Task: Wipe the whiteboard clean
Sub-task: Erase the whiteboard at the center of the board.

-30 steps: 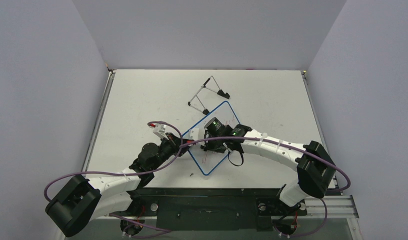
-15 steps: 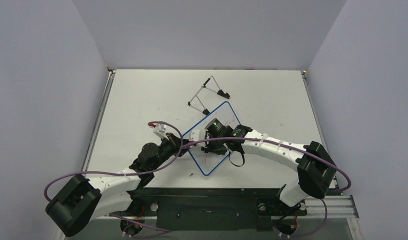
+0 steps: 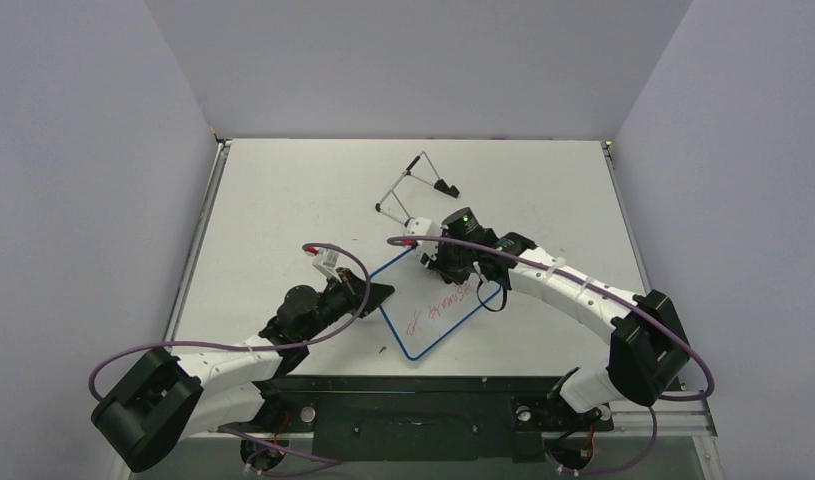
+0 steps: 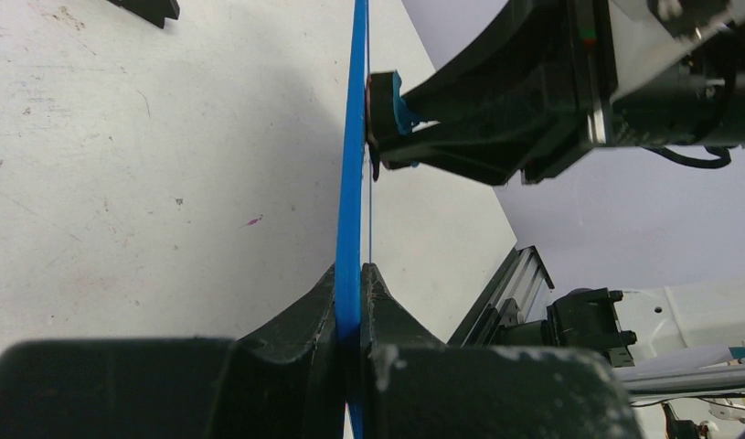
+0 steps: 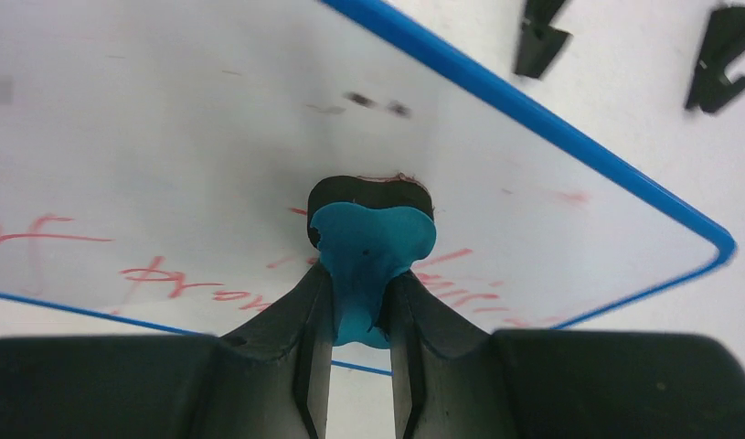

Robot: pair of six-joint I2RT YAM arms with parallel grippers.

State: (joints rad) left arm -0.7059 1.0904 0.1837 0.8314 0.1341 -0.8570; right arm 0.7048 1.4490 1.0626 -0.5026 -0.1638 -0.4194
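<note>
The whiteboard has a blue rim and red writing on its face; it sits tilted in the middle of the table. My left gripper is shut on the rim at its left corner, where the board shows edge-on between the jaws. My right gripper is over the board's far part, shut on a small blue eraser. The eraser's black pad presses on the white face, with red marks below it. The eraser also touches the board in the left wrist view.
A thin wire easel stand with black feet lies just beyond the board's far corner. The table's front rail runs below the board's near corner. Both arms' purple cables loop over the table.
My right gripper has slid the eraser from the board's middle toward its far corner, uncovering the red writing. The left gripper still holds the rim and has shifted slightly right.
</note>
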